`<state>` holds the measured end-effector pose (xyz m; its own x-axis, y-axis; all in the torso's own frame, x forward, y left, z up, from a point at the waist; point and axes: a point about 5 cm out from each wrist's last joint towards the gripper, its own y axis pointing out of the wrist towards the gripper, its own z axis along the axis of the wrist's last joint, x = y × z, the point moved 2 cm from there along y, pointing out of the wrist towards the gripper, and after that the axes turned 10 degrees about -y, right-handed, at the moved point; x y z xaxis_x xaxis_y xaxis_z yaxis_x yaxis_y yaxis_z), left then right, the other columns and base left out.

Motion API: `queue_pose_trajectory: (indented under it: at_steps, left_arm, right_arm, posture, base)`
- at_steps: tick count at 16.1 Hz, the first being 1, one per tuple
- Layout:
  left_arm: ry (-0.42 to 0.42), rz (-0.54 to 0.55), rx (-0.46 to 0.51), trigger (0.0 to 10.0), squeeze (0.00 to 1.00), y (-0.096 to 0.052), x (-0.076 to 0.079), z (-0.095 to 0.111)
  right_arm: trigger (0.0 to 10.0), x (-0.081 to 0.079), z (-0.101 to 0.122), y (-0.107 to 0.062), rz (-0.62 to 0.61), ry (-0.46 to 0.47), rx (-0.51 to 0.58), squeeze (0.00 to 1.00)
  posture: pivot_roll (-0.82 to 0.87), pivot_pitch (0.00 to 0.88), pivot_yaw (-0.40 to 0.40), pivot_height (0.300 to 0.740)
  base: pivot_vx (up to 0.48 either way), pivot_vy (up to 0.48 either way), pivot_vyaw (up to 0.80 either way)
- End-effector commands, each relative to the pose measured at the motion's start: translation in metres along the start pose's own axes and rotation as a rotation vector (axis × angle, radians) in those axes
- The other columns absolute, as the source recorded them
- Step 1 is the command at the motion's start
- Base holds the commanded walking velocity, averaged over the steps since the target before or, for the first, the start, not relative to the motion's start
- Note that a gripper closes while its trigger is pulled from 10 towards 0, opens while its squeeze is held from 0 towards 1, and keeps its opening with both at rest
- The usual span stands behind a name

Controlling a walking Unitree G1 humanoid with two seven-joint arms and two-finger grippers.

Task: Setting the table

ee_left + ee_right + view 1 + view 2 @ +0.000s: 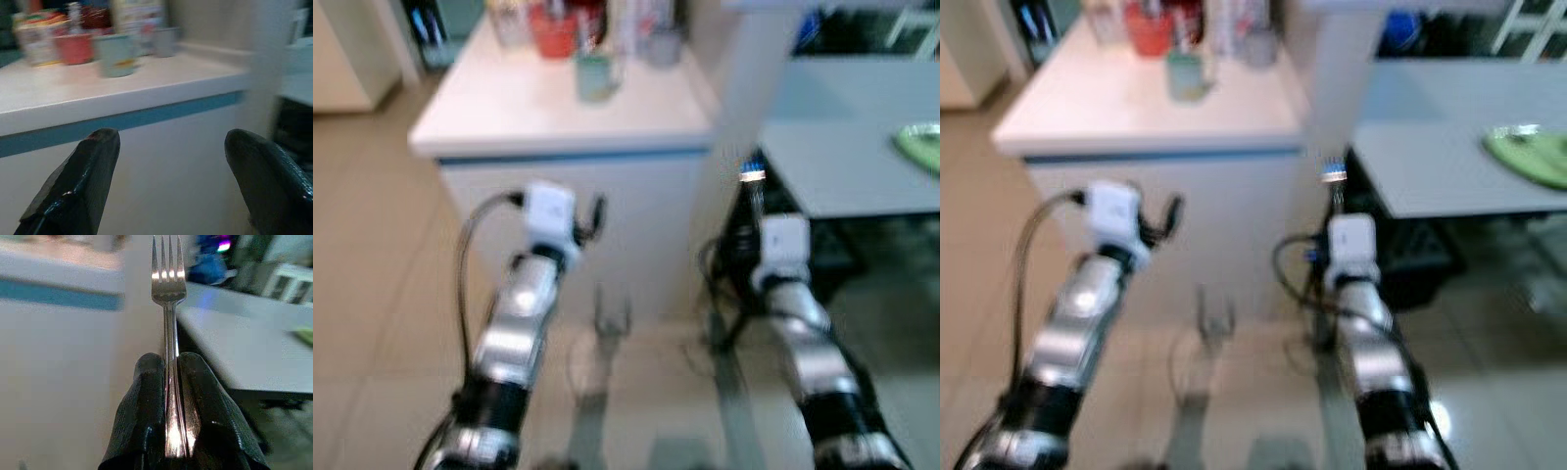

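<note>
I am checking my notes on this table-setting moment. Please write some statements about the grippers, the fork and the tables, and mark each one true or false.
1. The right gripper is shut on a fork. True.
2. The fork's tines point back toward the wrist. False: they point away from the gripper.
3. The left gripper holds a cup. False: its fingers are apart and empty.
4. Cups and containers stand on the white counter. True.
5. A green item lies on the grey table. True.

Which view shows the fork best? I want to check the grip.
The right wrist view: the fork stands sharp, handle clamped in the right tool. Both eye views show only blurred tines.
</note>
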<state>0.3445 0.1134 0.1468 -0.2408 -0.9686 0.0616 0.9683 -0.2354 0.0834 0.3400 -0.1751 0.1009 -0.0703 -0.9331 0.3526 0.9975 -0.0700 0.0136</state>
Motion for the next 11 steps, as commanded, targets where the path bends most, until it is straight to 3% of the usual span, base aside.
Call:
queue_pose_trajectory:
  at_steps: [1,5,8,11]
  left_arm:
    - [0.019,0.026,-0.002,10.0,0.00,0.0003,-0.0087,0.0024]
    - [0.026,0.021,-0.011,10.0,0.00,0.0019,-0.0067,0.0015]
    - [0.038,0.024,-0.022,10.0,0.00,0.0027,-0.0060,-0.0010]
    - [0.029,0.026,-0.019,10.0,0.00,0.0028,-0.0054,-0.0010]
  right_arm:
    - [0.0,-0.0033,0.0078,0.0019,0.007,0.014,0.022,0.00]
    - [0.0,-0.0030,0.0084,0.0017,0.009,0.012,0.024,0.00]
    - [0.0,-0.0038,0.0084,0.0012,0.011,0.010,0.025,0.00]
    - [0.0,-0.0039,0.0084,0.0011,0.012,0.008,0.025,0.00]
  posture:
    - [-0.01,0.000,0.007,0.740]
    - [-0.01,0.000,0.007,0.740]
    - [-0.01,0.000,0.008,0.740]
    - [-0.02,0.000,0.008,0.740]
  base:
    - [0.000,-0.431,0.00]
    - [0.255,-0.356,0.00]
    - [0.432,-0.085,0.00]
    - [0.000,0.000,0.00]
